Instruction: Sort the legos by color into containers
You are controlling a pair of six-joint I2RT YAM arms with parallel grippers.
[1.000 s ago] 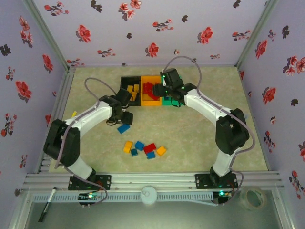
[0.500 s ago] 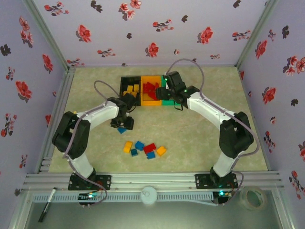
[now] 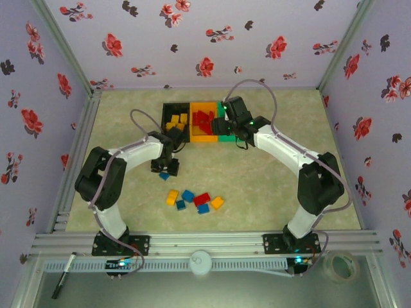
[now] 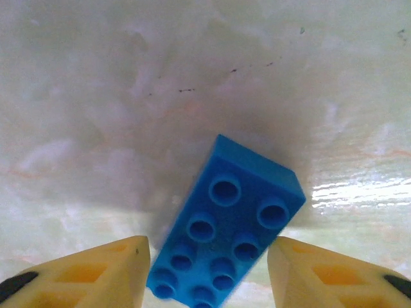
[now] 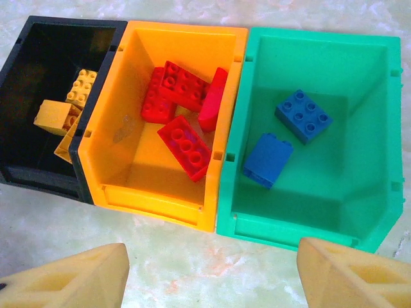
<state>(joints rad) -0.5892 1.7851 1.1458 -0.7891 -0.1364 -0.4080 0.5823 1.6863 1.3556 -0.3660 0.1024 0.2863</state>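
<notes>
- Left arm has swung in and dropped over the last second, so the left tool [image 4: 207, 256] now sits low over a lone blue lego brick [image 4: 225, 244] on the surface [image 3: 270, 186], with its jaws narrower than before.
- Its fingers straddle the brick's long sides with a bit of a gap. They're not actually pinching yet.
- The brick looks like hard, light, slick plastic, lying studs-up and a bit skewed to the jaws. Best bet is squeezing the flat long sides mid-length, or it'll likely twist or pop out.
- Right tool [image 5: 212, 256] hangs wide open and empty in front of the bins.
- Yellow bricks are in the black bin [image 5: 64, 22], red in the orange bin [image 5: 186, 27], and two blue in the green bin [image 5: 321, 37].
- Loose legos [image 3: 192, 199] lie nearer the arms.
</notes>
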